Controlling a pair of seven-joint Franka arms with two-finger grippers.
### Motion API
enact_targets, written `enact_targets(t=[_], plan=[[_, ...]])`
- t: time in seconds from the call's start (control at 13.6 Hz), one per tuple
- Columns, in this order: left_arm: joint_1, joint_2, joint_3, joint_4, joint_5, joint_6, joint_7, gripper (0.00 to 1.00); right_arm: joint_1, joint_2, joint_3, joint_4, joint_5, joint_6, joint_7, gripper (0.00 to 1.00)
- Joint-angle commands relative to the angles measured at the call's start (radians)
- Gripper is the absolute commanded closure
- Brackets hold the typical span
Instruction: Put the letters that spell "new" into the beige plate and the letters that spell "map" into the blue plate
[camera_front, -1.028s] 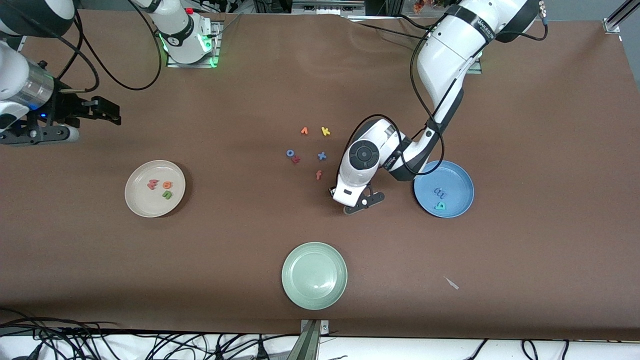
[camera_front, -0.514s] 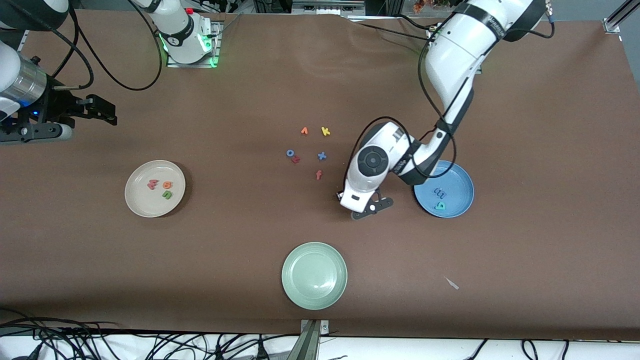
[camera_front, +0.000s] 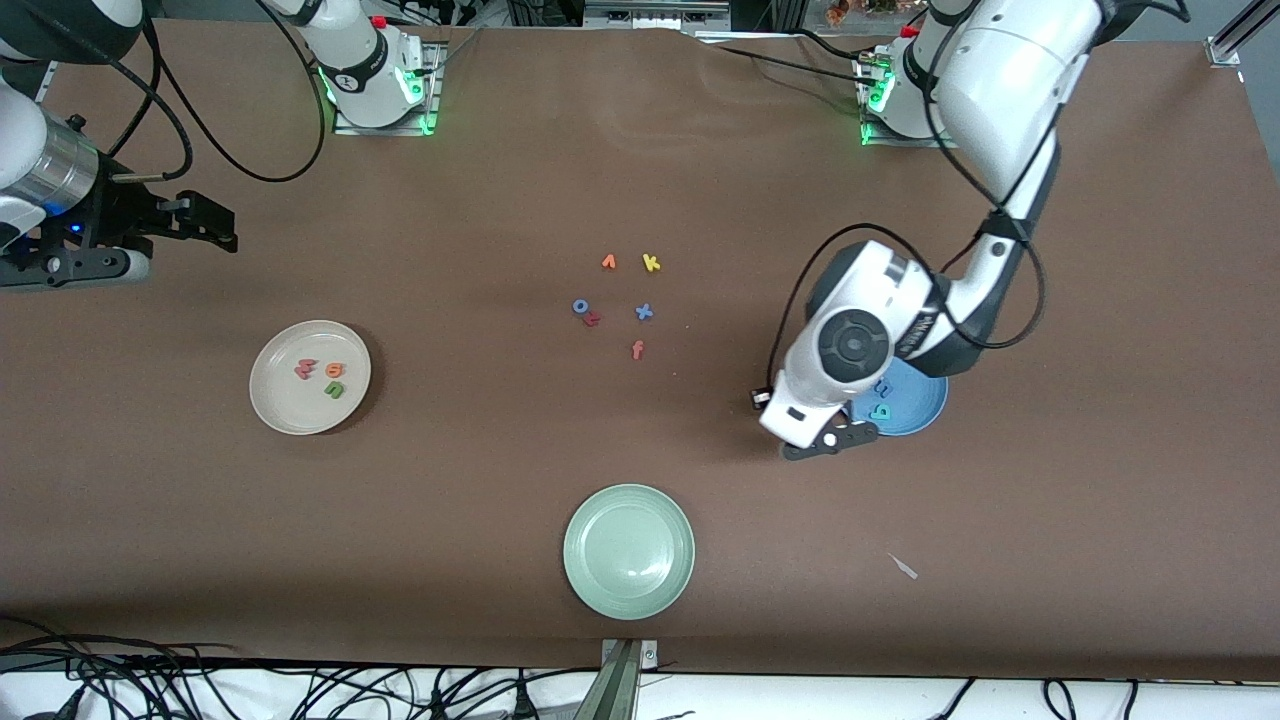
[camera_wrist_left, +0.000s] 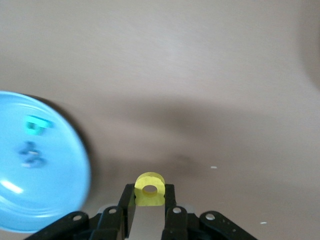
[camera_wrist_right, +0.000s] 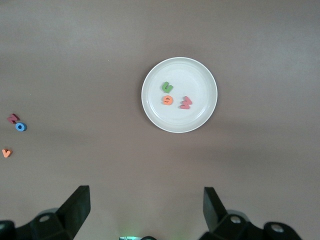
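My left gripper (camera_front: 828, 441) hangs over the table just beside the blue plate (camera_front: 928, 405), whose edge the arm partly covers. It is shut on the yellow "a" (camera_wrist_left: 150, 188), pinched between both fingers. The blue plate (camera_wrist_left: 55, 200) holds the light blue "m" (camera_front: 882, 387) and the teal "p" (camera_front: 880, 410). The beige plate (camera_front: 275, 395) toward the right arm's end carries the pinkish "w" (camera_front: 305, 369), orange "e" (camera_front: 334, 371) and green "n" (camera_front: 335, 390). My right gripper (camera_front: 215, 225) waits open in the air above that end, looking down on the beige plate (camera_wrist_right: 200, 80).
Loose letters lie mid-table: orange "v" (camera_front: 608, 262), yellow "k" (camera_front: 651, 263), blue "o" (camera_front: 580, 306), red "z" (camera_front: 592, 319), a blue "x" (camera_front: 644, 312) and a red "f" (camera_front: 637, 349). A pale green plate (camera_front: 600, 580) sits nearest the front camera.
My left gripper has carried the yellow "a" from mid-table toward the blue plate. The right gripper has shifted only slightly.
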Motion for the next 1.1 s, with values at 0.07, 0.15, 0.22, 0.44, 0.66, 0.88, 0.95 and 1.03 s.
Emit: enact_targets(t=[0.07,0.15,0.22,0.44,0.66,0.88,0.95,1.03], plan=[[0.059,-0.032,-0.004,-0.031,-0.024,-0.067,0.142,0.99,0.004,0.008,0.004,0.021,-0.018,0.0,0.004,0.0],[0.068,-0.033,-0.005,-0.035,-0.023,-0.072,0.178,0.98,0.004,0.008,0.004,0.021,-0.02,0.002,0.004,0.0],[0.084,-0.033,-0.005,-0.04,-0.023,-0.074,0.229,0.98,0.004,0.008,0.006,0.021,-0.02,0.0,0.004,0.0],[0.119,-0.045,-0.004,-0.095,-0.011,-0.074,0.31,0.99,0.004,0.008,0.004,0.021,-0.02,0.0,0.004,0.0],[0.2,-0.076,-0.005,-0.192,-0.01,-0.032,0.396,1.0,0.004,0.008,0.006,0.021,-0.02,0.0,0.004,0.0],[0.251,-0.13,-0.015,-0.386,-0.01,0.182,0.472,0.97,0.004,0.008,0.006,0.021,-0.02,0.0,0.004,0.0],[0.249,-0.131,-0.015,-0.405,-0.009,0.208,0.473,0.93,0.004,0.008,0.007,0.021,-0.02,0.0,0.004,0.0],[0.248,-0.131,-0.015,-0.405,-0.009,0.212,0.476,0.88,0.004,0.008,0.007,0.021,-0.02,0.0,0.004,0.0]])
